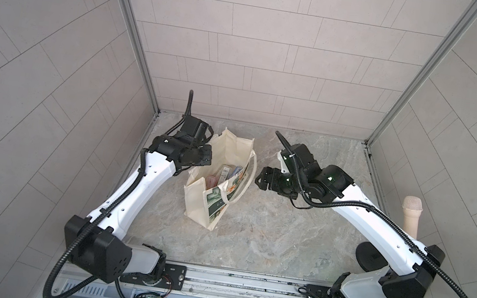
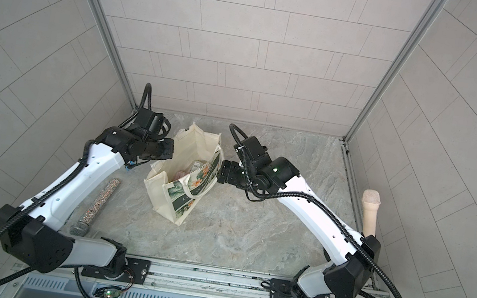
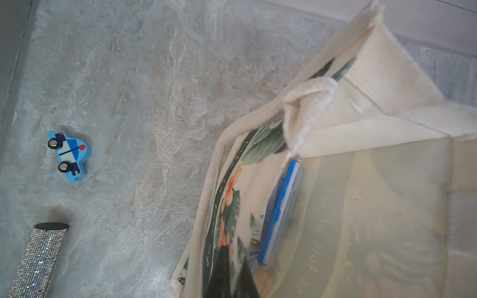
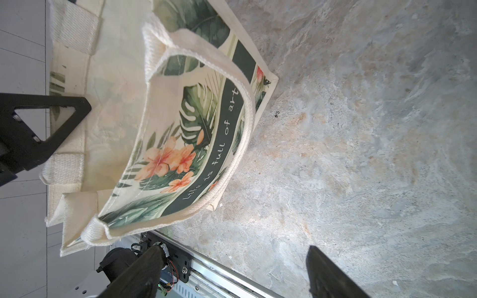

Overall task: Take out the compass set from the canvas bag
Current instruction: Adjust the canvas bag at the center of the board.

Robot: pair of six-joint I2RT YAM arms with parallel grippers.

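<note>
Saw, close to the front-left corner of the marble-look surface (image 1: 267, 225), a glitter-covered microphone (image 2: 97, 205) lying along the left edge, and by the right edge a beige microphone (image 1: 411, 216) upright on a stand. Found farther in, left of centre, the canvas bag (image 1: 199, 205) standing with mouth open, green leaf print on the wall facing right. Made out flat cases inside, among them a blue-edged case (image 3: 281, 214) on edge; took the compass set to be one of these, not yet out, but could not tell which. Found the left claw (image 3: 227, 263) squeezed fully closed at the bag's left rim; could not tell, through the blur, whether pinching cloth. Found the right claw (image 4: 233, 249) spread wide and empty, just beside the printed wall, outside the bag. Judged the step as steadying the bag ahead of the reach, and the next move to need the spread claw lowered between the walls onto the correct case.
</note>
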